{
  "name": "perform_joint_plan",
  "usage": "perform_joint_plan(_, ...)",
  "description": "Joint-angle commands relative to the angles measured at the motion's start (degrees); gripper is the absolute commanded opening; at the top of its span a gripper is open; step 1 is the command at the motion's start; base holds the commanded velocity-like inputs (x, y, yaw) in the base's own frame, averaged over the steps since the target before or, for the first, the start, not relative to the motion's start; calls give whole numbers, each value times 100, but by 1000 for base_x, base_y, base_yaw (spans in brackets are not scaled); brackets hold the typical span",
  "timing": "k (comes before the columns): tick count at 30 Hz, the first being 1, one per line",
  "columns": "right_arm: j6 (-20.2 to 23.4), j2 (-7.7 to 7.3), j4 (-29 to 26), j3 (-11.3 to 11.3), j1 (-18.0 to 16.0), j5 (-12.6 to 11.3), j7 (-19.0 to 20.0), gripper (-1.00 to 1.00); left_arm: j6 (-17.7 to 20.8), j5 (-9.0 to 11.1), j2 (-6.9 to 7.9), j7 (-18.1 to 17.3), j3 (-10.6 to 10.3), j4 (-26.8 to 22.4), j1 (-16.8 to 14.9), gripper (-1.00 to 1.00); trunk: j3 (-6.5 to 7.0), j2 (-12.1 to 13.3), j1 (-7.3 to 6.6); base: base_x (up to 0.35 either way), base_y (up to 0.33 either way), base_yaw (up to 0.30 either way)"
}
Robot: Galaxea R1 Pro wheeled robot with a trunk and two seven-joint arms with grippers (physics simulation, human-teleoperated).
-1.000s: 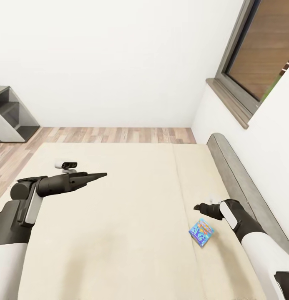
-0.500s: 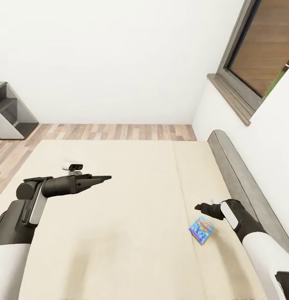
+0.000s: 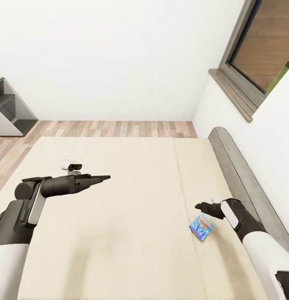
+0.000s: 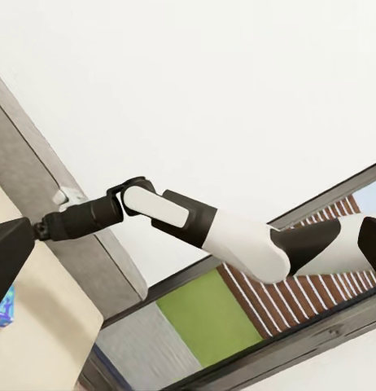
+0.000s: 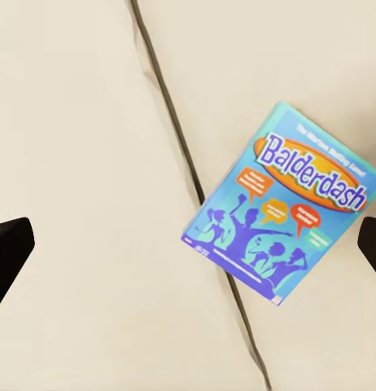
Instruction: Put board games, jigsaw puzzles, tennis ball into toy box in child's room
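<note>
Right gripper hangs low over the bed, fingers spread w/ nothing between them; in the right wrist view both dark fingertips sit at opposite edges of frame, and the blue Balderdash box lies flat between them but off toward one finger, not centred. From the head view, the box lies just beside the gripper, a bit nearer the robot's body, on the far side of the mattress seam next to the grey bed frame. Its long axis runs at a slant to the seam, one corner touching it. Left gripper points out over mid-bed, well apart from the box, fingers spread wide open & empty. Right arm is clearly nearer, so I'd guess it needs a small shift toward the box, plus a wrist turn to span the short side.
</note>
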Motion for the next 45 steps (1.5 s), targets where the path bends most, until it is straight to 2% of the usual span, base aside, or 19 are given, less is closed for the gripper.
perform_joint_plan(1,31,0,-12,-10,-4,6,12,100,60,0,10,-18,2,-1,-3,100,-18,-10,3,0,0,0)
perform_joint_plan(9,51,-1,-35,-12,-37,11,12,100,60,0,73,-18,25,-1,-3,100,-93,-10,3,0,0,0)
perform_joint_plan(20,70,-21,-36,-12,-265,12,6,100,59,-1,163,-18,30,-1,-3,100,-196,-10,3,0,0,0)
perform_joint_plan(28,117,-33,-35,-8,-521,30,-12,100,53,-2,173,-18,29,-1,-3,100,-272,-10,3,0,0,0)
perform_joint_plan(45,221,-54,-1,-9,-662,54,-42,100,54,1,174,-16,33,-3,-8,100,-431,-10,3,0,0,0)
